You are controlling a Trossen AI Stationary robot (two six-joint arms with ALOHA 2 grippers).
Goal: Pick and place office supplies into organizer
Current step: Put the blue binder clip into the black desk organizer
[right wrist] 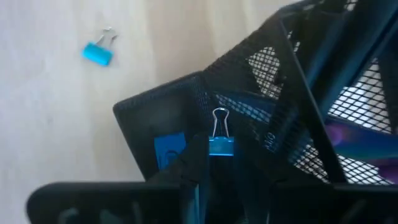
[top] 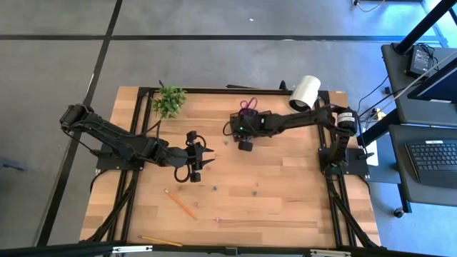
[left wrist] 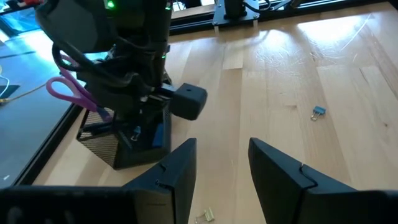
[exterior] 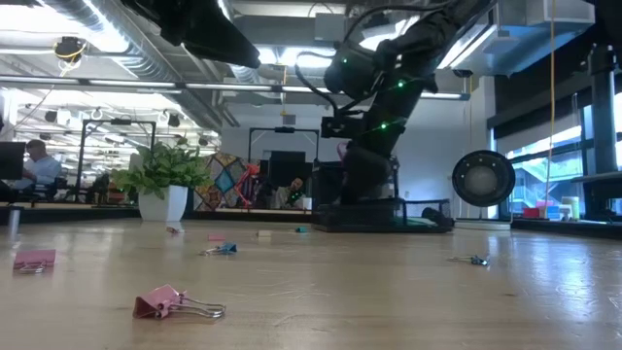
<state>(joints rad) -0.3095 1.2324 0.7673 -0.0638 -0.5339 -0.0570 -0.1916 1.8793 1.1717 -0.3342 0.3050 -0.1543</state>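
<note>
The organizer [top: 246,123], a black mesh box, sits toward the far middle of the table [top: 285,185], with one pair of purple-handled scissors [top: 248,105] standing in its taller part. The right gripper [right wrist: 208,163] hangs directly over a low compartment, and its wrist view shows it pinching one blue binder clip [right wrist: 220,145] by the body, the wire handles pointing away from the fingers, just above the mesh. A blue flat piece [right wrist: 169,149] lies inside the same compartment.

Loose clips lie scattered on the wood. The right wrist view shows one more blue clip [right wrist: 97,53] on the table near the organizer's corner. The low view shows one pink clip [exterior: 175,304] nearest the camera, another pink one [exterior: 34,260] at the left edge, one blue one [exterior: 222,249] farther back, and one small metal clip [exterior: 473,260] off to the right. Two pencils lie on the near left part of the table: one orange [top: 181,204], one yellow [top: 160,241] near the edge.

The left gripper [top: 202,158] hovers over the middle left of the table, well apart from the organizer, fingers spread and empty. One small green plant [top: 168,101] stands at the far left, and one white cylinder [top: 305,93] lies at the far right.
</note>
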